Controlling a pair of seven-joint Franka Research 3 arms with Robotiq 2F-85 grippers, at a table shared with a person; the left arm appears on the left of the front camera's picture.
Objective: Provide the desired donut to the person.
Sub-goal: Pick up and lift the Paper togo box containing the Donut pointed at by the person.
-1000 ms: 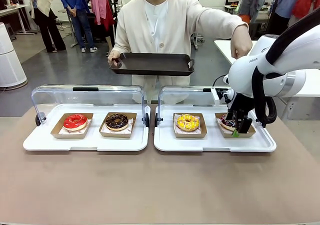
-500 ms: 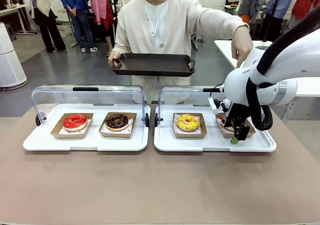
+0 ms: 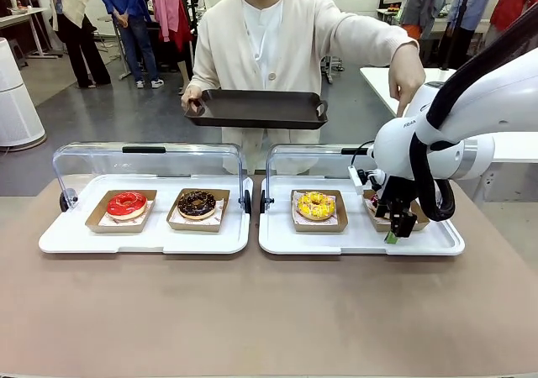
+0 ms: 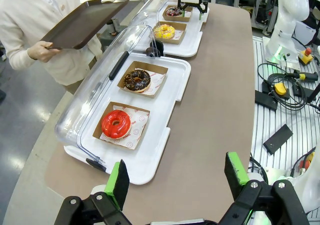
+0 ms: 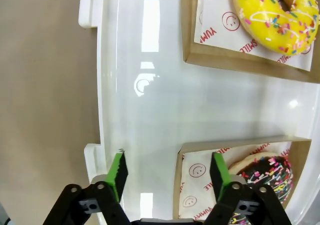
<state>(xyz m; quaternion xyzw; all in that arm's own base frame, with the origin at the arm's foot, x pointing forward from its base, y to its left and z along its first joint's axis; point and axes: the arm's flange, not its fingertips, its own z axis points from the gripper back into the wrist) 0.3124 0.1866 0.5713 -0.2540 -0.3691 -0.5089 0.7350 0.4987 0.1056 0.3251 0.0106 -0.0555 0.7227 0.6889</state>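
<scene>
R gripper (image 5: pixel 167 157) is low over the R white tray (image 3: pixel 353 242), at its right end. Its jaws are open & hold nothing. One green pad (image 5: pixel 119 167) hangs over bare white tray. The other pad is over the paper inside the box (image 5: pixel 250 142). The box's near wall lies btw the two pads. Can't tell if a pad touches the box.

The sprinkle donut (image 5: pixel 265 172) sits in that box, in the far-right spot of the R white tray, just beside the R gripper. It has a dark choc top w/ little colour bits.

The yellow donut (image 3: pixel 315 204) is in its own box just to the left, on the same tray. The L white tray (image 3: pixel 143 239) has the red donut (image 3: pixel 126 203) on the left & the choc donut (image 3: pixel 197 202) on the right, each in a box. The clear lids (image 3: pixel 147 164) of both trays stand up at the far side.

The person (image 3: pixel 269 42) stands at the far side of the table (image 3: pixel 252 311). One hand (image 3: pixel 192 101) holds a dark tray (image 3: pixel 256 107) flat, up above the far edge of the white trays. The other hand is stretched out to the right, above the R arm.

L gripper (image 4: pixel 176 165) hovers over the left end of the table, well apart from the trays. Its jaws are wide open w/ nothing btw them.
</scene>
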